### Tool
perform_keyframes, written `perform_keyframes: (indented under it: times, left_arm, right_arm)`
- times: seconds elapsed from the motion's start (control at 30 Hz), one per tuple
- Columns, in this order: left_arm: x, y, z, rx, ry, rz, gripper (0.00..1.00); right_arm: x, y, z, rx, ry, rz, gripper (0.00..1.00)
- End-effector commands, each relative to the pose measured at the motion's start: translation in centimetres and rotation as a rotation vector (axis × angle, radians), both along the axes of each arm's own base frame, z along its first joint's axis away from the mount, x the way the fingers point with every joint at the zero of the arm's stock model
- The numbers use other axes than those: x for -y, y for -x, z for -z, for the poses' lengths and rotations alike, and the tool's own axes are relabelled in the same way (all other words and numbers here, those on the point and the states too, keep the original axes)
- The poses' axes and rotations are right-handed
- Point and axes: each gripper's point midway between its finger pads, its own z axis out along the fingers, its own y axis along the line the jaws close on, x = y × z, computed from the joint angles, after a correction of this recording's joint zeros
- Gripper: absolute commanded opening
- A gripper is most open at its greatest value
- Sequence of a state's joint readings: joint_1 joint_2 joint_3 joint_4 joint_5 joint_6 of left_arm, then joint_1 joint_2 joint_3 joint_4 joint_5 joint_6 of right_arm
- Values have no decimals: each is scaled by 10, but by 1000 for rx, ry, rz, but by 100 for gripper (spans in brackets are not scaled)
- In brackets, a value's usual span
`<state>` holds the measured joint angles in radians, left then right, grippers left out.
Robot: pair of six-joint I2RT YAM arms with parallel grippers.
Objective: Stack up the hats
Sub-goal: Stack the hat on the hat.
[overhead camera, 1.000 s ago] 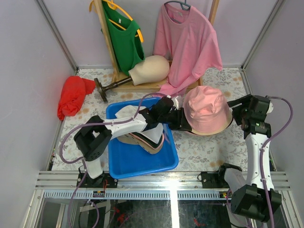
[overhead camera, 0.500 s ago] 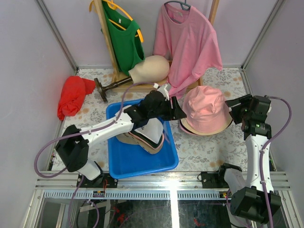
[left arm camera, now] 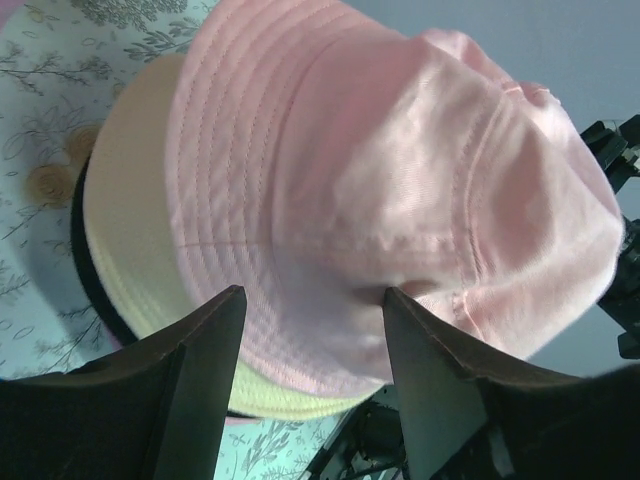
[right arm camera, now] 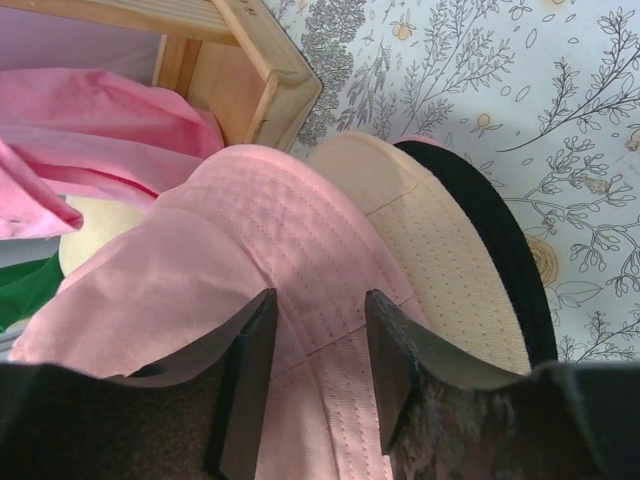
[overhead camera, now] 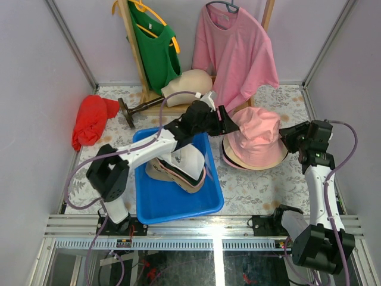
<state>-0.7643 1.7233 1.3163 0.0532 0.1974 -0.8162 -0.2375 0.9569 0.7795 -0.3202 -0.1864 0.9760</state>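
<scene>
A pink bucket hat (overhead camera: 257, 136) sits on top of a tan hat (overhead camera: 262, 165) and a black hat on the table at the right. It fills the left wrist view (left arm camera: 380, 170) and the right wrist view (right arm camera: 200, 280). The tan brim (left arm camera: 125, 240) (right arm camera: 440, 250) and the black brim (right arm camera: 500, 250) show under it. My left gripper (overhead camera: 229, 125) (left arm camera: 310, 300) is open at the pink hat's left side. My right gripper (overhead camera: 287, 136) (right arm camera: 315, 300) is open at its right side. A white cap (overhead camera: 189, 159) lies on tan and pink hats in the blue bin (overhead camera: 178, 205).
A cream mannequin head (overhead camera: 187, 86) lies on its stand behind the bin. A red cloth bundle (overhead camera: 89, 119) lies at the far left. A wooden rack (overhead camera: 140, 59) holds a green top (overhead camera: 156, 50) and a pink shirt (overhead camera: 238, 53) whose hem hangs just behind the hat pile.
My left gripper has moved from over the bin's right edge backwards to the pink hat's left side. My right gripper has shifted slightly left towards the hat.
</scene>
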Motion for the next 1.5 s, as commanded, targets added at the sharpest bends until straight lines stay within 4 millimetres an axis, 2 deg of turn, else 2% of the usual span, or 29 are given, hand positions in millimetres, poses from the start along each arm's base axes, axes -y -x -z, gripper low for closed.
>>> perform_keyframes:
  times: [0.0, 0.13, 0.33, 0.57, 0.67, 1.0, 1.23, 1.47]
  left_arm:
    - [26, -10, -7, 10, 66, 45, 57]
    - [29, -14, 19, -32, 24, 36, 56]
    - [31, -6, 46, -84, -24, 50, 48]
    - [25, 11, 78, -145, -94, 46, 42]
    - [27, 10, 86, -164, -106, 46, 41]
    - [74, 4, 85, -158, -90, 174, 40]
    - [102, -11, 85, -143, -56, 223, 40]
    - [145, -29, 80, -92, 20, 296, 42]
  right_arm:
    - [-9, 2, 20, -35, -8, -50, 44]
    - [-9, 4, 34, -59, -10, -55, 36]
    - [-7, 3, 45, -82, 1, -56, 26]
    - [-7, 0, 54, -107, 3, -66, 25]
    - [-5, -2, 55, -108, 7, -61, 25]
    - [12, -27, 51, -103, 14, 24, 30]
    - [43, -47, 34, -63, 62, 133, 33]
    - [73, -70, 36, -51, 54, 227, 34]
